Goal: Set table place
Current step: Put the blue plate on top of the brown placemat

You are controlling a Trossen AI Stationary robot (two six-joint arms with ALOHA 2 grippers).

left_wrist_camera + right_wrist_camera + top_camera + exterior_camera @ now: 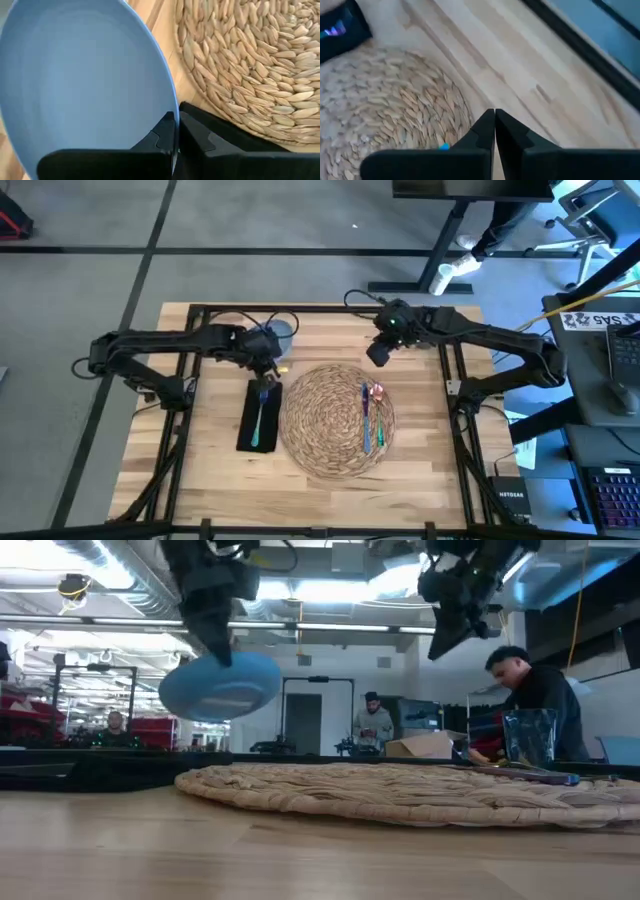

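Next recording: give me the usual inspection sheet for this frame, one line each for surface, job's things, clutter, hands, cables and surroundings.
Surface: wooden table, black frame.
Job's things: straw placemat centred, cutlery on its right side; teal fork on black napkin left of it; blue plate lifted above the table.
Clutter: nothing seen.
Hands: left hand shut on plate rim; right hand shut, empty, above the table's far right.
Cables: loops at far edge.
Surroundings: desk, people behind.

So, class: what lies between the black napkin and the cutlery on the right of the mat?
In the high view, only bare woven mat lies between the napkin and the cutlery.
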